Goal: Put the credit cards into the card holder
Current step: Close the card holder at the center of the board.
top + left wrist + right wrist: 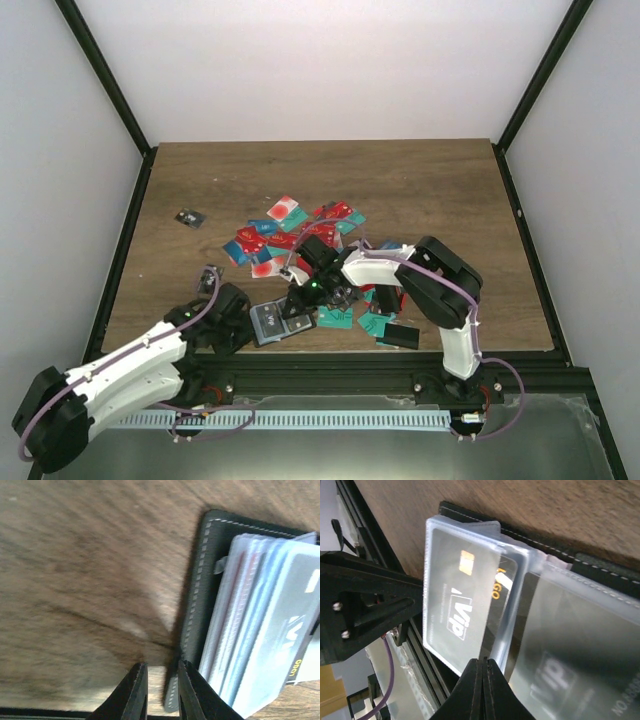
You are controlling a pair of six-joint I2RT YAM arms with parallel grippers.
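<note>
Card holder (272, 322) is laid open at the near edge of the table (430, 190), credit cards (290, 235) scattered behind. Its edge is straddled by the narrowed left gripper (162, 685) (hold cannot be told); the right gripper (482, 667) is shut at a clear pocket (470, 580).

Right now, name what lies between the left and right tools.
The open card holder lies there, left tool at one edge, right tool over the middle; the top view shows it.
</note>
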